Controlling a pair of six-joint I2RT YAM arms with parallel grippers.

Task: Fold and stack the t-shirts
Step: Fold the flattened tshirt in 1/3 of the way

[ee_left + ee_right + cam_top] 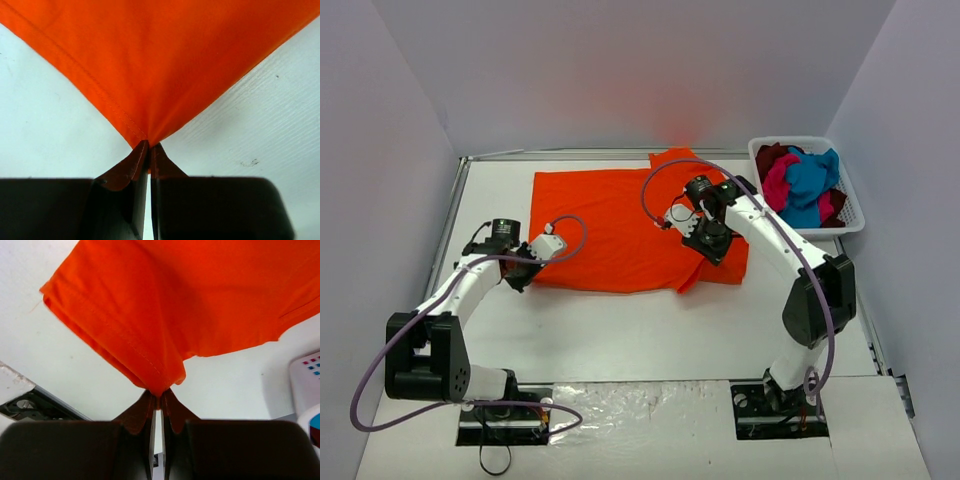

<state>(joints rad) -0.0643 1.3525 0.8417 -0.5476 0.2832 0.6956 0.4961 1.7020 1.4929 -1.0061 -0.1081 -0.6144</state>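
A bright orange t-shirt [620,230] lies spread across the middle of the table, its right part bunched and folded over. My left gripper [527,277] is at the shirt's near left corner. In the left wrist view its jaws [149,146] are shut on the hemmed corner of the orange cloth [165,60], which fans out flat from them. My right gripper [710,250] is over the shirt's right side. The right wrist view shows it [160,392] shut on a gathered fold of the orange shirt [190,300], lifted off the table. More t-shirts, teal-blue [810,180], magenta-pink [778,180] and dark red [772,156], lie heaped in the basket.
The white plastic basket [851,205] stands at the back right, its corner also showing in the right wrist view [305,380]. White walls close in the table at the back and both sides. The arm bases sit at the near edge.
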